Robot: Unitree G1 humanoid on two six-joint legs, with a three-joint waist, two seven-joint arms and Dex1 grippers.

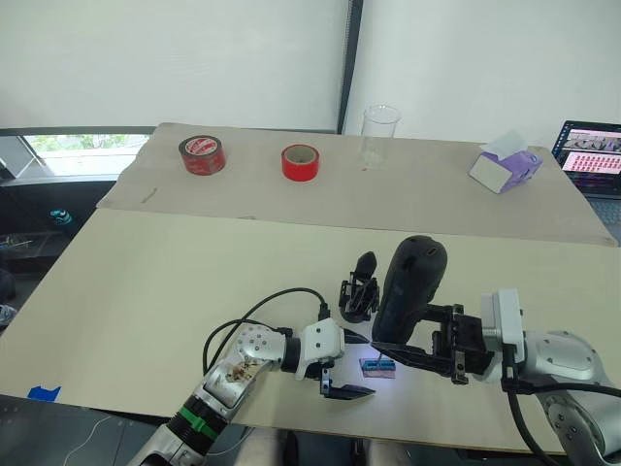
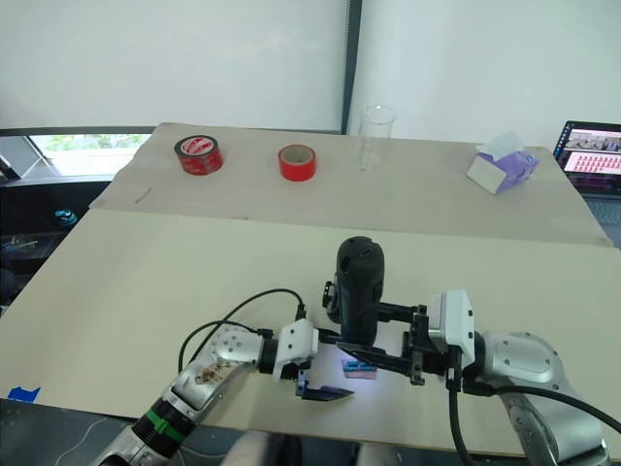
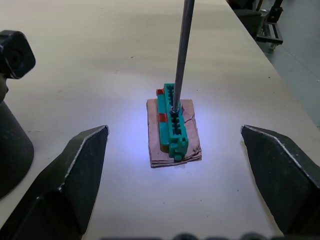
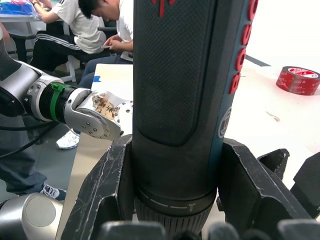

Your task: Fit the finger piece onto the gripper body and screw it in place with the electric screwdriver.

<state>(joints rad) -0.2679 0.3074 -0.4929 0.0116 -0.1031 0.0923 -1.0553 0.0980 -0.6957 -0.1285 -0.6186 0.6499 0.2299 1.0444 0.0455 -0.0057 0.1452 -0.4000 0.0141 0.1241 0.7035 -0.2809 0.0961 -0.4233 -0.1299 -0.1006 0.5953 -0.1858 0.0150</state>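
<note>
My right gripper [image 1: 415, 335] is shut on the electric screwdriver [image 1: 408, 286], a thick dark cylinder with red lettering [image 4: 185, 100]. Its thin metal bit [image 3: 181, 50] points down onto a small green block on a brown base [image 3: 172, 125], lit by the tip light. My left gripper [image 1: 347, 365] is open, its fingers [image 3: 75, 175] on either side of that block without touching it. The gripper body [image 1: 359, 289], black with one pointed finger sticking up, stands just behind the block. The finger piece is that pointed finger.
Two red tape rolls [image 1: 202, 153] [image 1: 301, 161], a clear cup [image 1: 380, 131] and a tissue box [image 1: 505, 165] sit on the far table. A laptop [image 1: 590, 155] is at far right. The table's front edge [image 1: 291, 422] is close under the left gripper. People sit off the table's near left corner.
</note>
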